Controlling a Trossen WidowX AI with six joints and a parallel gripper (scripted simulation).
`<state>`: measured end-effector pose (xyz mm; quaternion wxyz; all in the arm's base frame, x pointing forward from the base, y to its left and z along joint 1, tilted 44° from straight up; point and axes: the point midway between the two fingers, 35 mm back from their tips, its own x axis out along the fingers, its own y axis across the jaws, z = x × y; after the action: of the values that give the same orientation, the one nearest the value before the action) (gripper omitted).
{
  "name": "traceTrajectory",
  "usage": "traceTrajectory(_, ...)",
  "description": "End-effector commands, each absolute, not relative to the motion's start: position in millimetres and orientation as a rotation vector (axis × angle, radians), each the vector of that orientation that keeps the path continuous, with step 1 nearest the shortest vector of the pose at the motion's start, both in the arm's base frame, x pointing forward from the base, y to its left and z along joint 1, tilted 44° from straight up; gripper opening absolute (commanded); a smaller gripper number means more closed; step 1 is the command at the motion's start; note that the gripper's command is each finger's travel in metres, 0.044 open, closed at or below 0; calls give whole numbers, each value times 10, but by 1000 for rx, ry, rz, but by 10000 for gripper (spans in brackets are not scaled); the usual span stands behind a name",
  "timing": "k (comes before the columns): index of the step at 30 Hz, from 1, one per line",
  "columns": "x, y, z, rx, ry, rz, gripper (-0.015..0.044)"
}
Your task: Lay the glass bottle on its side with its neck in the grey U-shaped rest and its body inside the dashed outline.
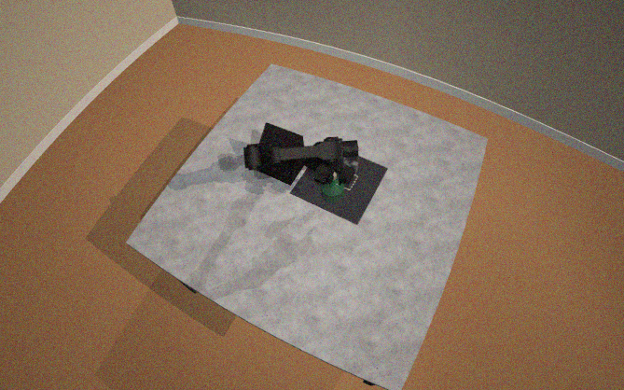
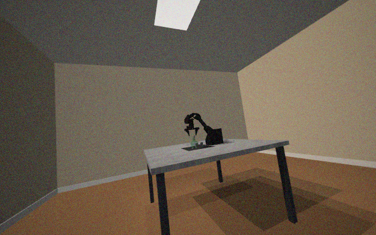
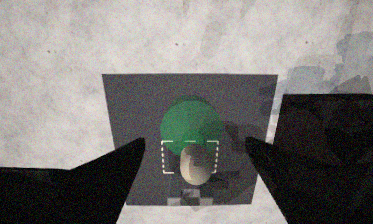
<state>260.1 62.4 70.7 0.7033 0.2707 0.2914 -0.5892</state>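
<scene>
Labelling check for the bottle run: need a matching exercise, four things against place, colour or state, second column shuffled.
1. glass bottle
2. gripper
3. dark mat
4. U-shaped rest

A. open, above the mat
B. grey, near one edge of the mat
C. green-bodied, upright
D. flat on the table, under the bottle

Pairs: 1-C, 2-A, 3-D, 4-B
</scene>
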Motion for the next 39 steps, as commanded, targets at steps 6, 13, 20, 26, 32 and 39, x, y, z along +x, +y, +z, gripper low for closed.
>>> traceTrajectory(6, 2582, 744, 567, 602, 653, -1319, 440)
traceTrajectory(13, 2566, 817, 496, 602, 653, -1319, 440)
traceTrajectory(20, 2566, 819, 494, 602, 653, -1319, 282)
traceTrajectory(26, 2566, 819, 494, 602, 653, -1319, 125)
traceTrajectory(32, 2566, 819, 494, 602, 653, -1319, 125)
traceTrajectory(39, 2566, 819, 494, 602, 653, -1319, 125)
